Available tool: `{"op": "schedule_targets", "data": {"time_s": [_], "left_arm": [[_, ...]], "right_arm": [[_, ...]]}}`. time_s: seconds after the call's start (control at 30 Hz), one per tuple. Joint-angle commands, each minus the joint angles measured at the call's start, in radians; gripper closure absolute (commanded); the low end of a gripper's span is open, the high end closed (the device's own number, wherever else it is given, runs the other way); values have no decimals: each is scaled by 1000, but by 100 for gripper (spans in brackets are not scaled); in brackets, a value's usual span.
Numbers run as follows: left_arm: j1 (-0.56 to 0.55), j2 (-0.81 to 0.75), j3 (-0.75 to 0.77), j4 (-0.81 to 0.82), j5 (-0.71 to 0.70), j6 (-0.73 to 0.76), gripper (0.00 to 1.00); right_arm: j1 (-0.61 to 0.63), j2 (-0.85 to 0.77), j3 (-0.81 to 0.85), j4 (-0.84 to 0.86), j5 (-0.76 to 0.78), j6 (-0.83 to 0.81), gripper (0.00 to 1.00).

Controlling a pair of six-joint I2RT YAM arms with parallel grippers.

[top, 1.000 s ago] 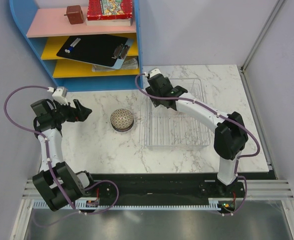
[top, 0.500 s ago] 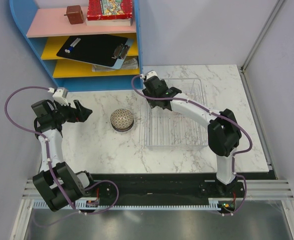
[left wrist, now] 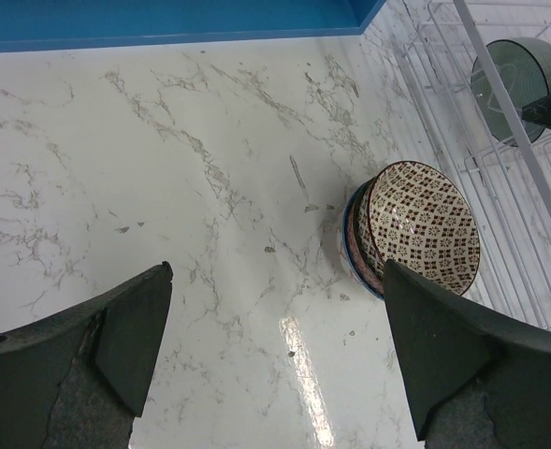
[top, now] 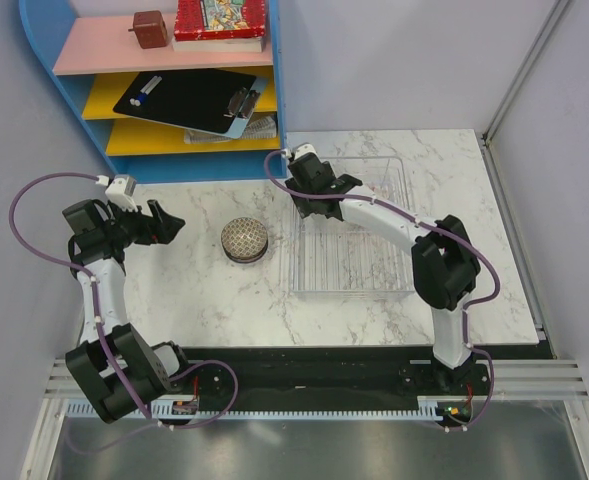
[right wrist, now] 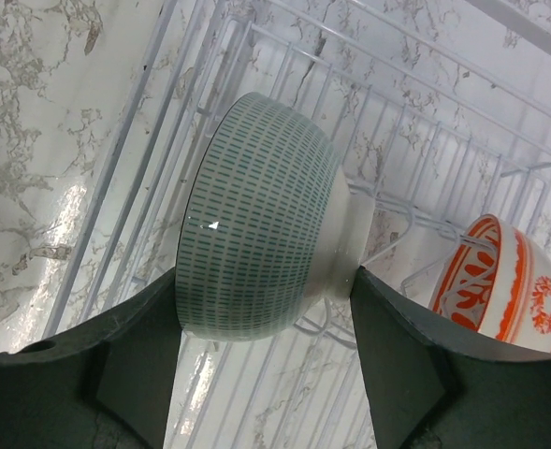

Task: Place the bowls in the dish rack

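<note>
Clear dish rack, rectangular, white wire slots inside. In its far-left corner: pale green bowl with dashed pattern, tipped on edge across the wires, pinched rim-to-foot by right gripper. Just beside it, also in the rack: orange-and-white bowl, on edge. Left of the rack, near: nested stack, upright, topped by brown mesh-patterned bowl.

We count two bowls in rack: green bowl, orange-white bowl. One stack on table, at least two bowls nested, exact number unclear. Two arms. One shelf, one clipboard, one brown cube.
</note>
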Motion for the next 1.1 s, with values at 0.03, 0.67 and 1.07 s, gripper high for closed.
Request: {"op": "schedule_targets", "data": {"time_s": [0.03,0.67,1.07], "left_arm": [[5,-27,-2,30,38,17,0],[5,-22,-2,30,49,17,0],[4,-22,1,29,56,16,0]], "right_arm": [[-9,36,24,17,-66,36,100],[-11,21,76,-61,-170,-44,20],[-11,-82,93,-133,-383,-130,2]]}}
